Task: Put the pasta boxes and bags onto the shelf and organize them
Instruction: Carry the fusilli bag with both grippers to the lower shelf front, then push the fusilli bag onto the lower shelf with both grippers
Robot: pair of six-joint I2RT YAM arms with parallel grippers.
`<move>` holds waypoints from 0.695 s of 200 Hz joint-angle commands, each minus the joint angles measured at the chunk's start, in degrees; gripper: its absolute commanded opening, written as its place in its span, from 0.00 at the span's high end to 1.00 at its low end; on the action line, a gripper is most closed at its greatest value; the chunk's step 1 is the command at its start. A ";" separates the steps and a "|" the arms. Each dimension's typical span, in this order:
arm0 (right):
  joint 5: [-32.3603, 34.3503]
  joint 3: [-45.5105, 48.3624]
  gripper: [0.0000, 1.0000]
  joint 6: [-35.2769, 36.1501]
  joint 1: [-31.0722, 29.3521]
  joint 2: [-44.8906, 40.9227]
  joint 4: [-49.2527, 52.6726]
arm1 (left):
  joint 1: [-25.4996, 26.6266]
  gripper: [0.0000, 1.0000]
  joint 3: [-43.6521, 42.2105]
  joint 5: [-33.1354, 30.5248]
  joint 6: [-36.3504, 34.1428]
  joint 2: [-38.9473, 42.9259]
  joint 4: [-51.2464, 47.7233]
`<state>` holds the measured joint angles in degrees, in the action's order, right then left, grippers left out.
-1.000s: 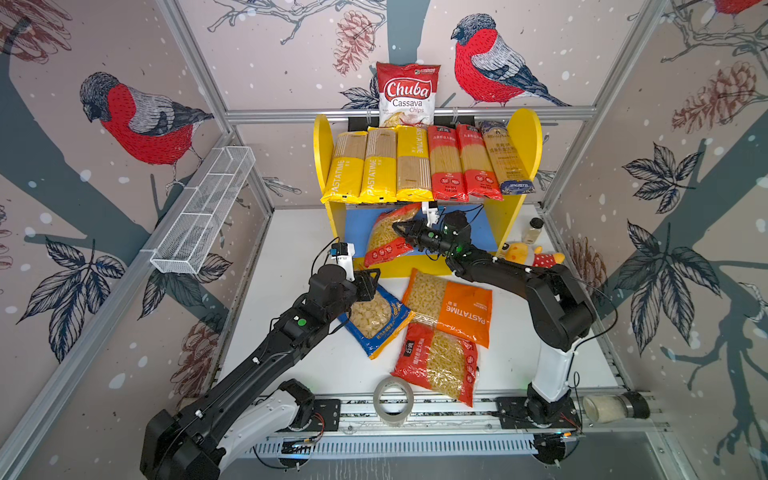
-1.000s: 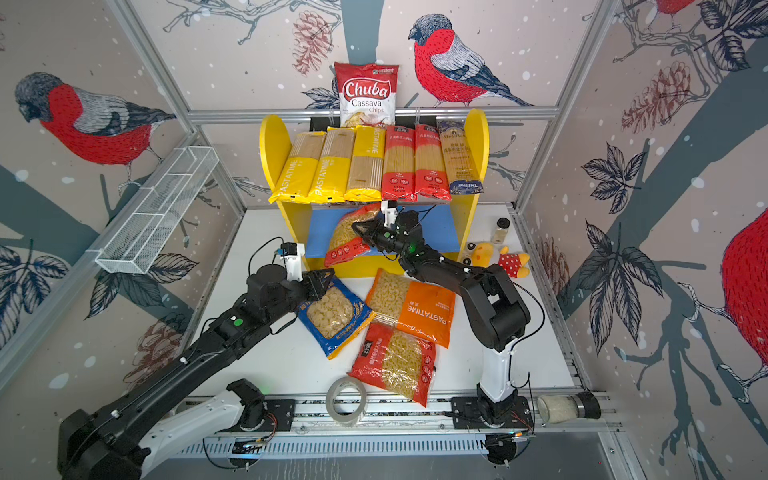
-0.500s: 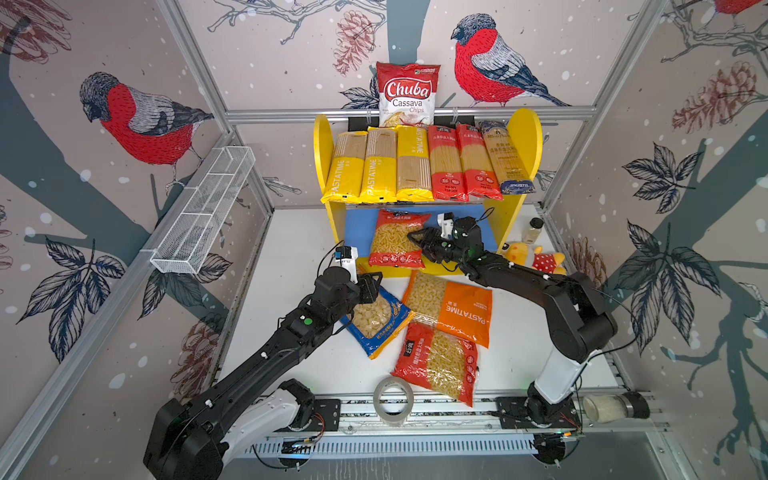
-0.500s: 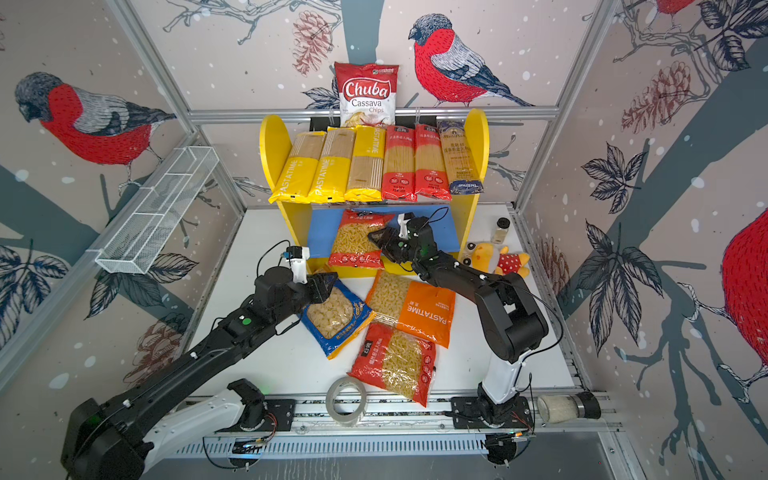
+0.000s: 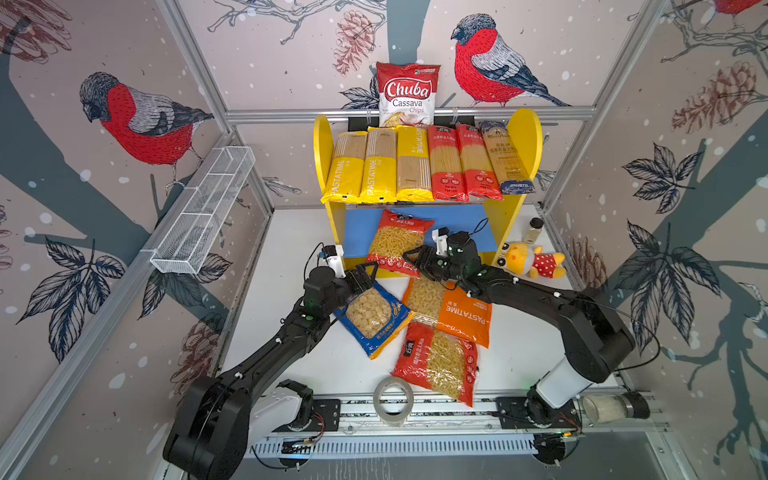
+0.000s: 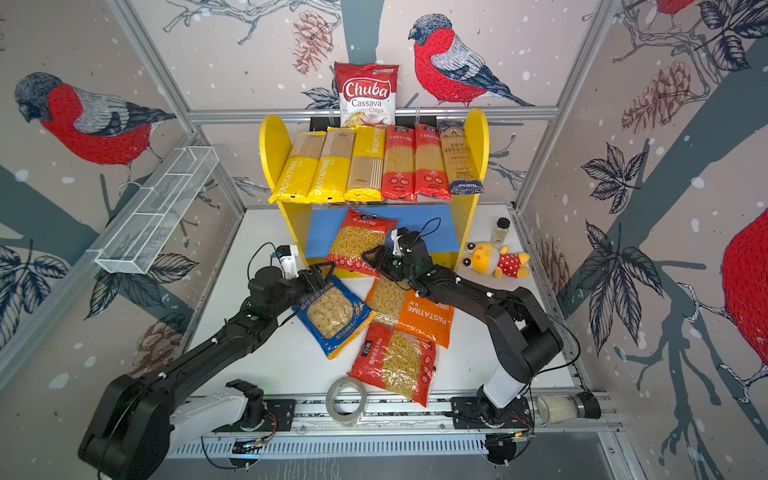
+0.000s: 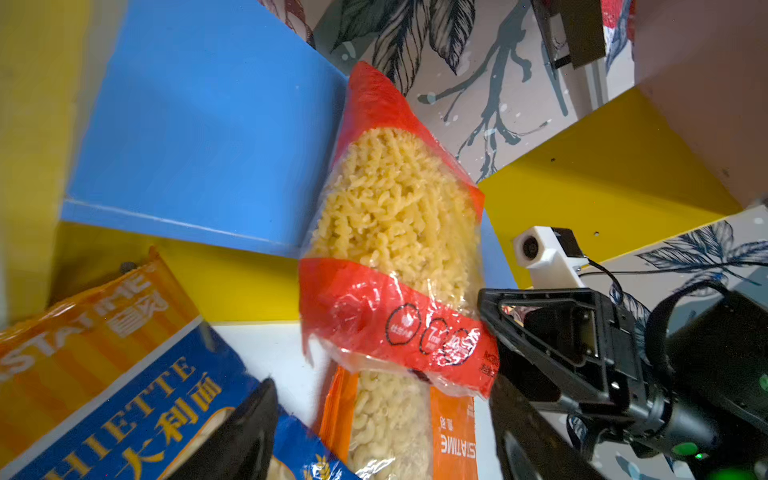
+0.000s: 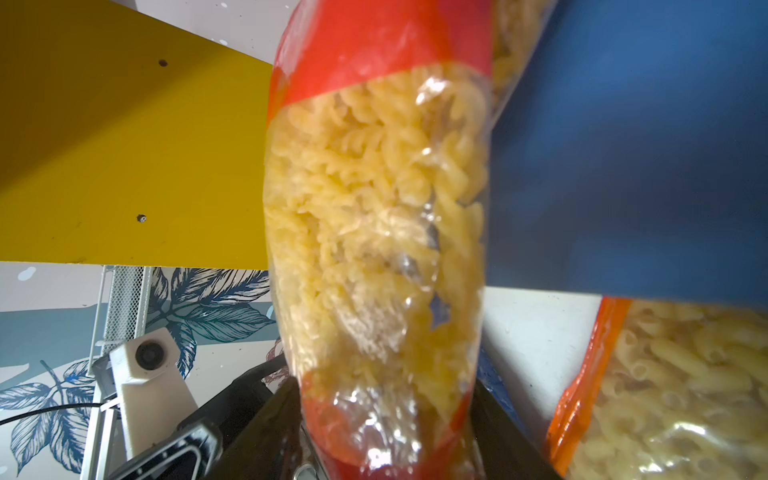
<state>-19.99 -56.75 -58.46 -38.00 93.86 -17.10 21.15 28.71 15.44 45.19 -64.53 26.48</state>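
Note:
The shelf (image 5: 528,141) carries several long spaghetti packs (image 5: 380,166) on its upper level. A red fusilli bag (image 5: 397,245) (image 7: 395,232) lies on the blue lower board (image 5: 361,232), its near end past the front edge. My right gripper (image 5: 415,264) (image 8: 384,399) is open, with that end (image 8: 374,187) between its fingers. My left gripper (image 5: 368,274) (image 7: 382,399) hangs open over the top corner of a blue bag (image 5: 370,318) (image 7: 137,407). An orange PASTATIME bag (image 5: 451,309) and a red macaroni bag (image 5: 436,361) lie on the table.
A Chuba chips bag (image 5: 407,93) hangs behind the shelf. A wire basket (image 5: 203,216) is on the left wall. A plush toy (image 5: 532,259) and a bottle (image 5: 532,230) sit right of the shelf. A tape roll (image 5: 392,399) and a jar (image 5: 611,407) lie at the front rail.
The red fusilli bag went from tilted in my right gripper to lying flat on the blue board, and the right jaws opened. My left jaws spread wide over the blue bag.

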 commanded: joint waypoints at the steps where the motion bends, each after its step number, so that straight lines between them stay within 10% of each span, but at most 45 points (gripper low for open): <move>1: 0.88 0.57 0.36 0.45 -0.41 -0.63 -0.28 | -0.32 0.21 0.75 1.83 1.17 -1.83 7.16; 97: 0.63 9.32 0.28 -3.52 -2.79 -5.05 -8.93 | -0.84 0.23 3.34 1.10 -2.53 -9.04 6.64; 139: 1.33 8.18 0.48 -3.90 -3.39 -4.57 -9.82 | -0.93 0.32 5.49 2.36 -2.97 -12.63 8.12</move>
<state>-19.77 -47.75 -61.65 -41.21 89.21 -23.81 20.40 32.73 16.45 43.42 -75.59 31.03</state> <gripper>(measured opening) 0.587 0.715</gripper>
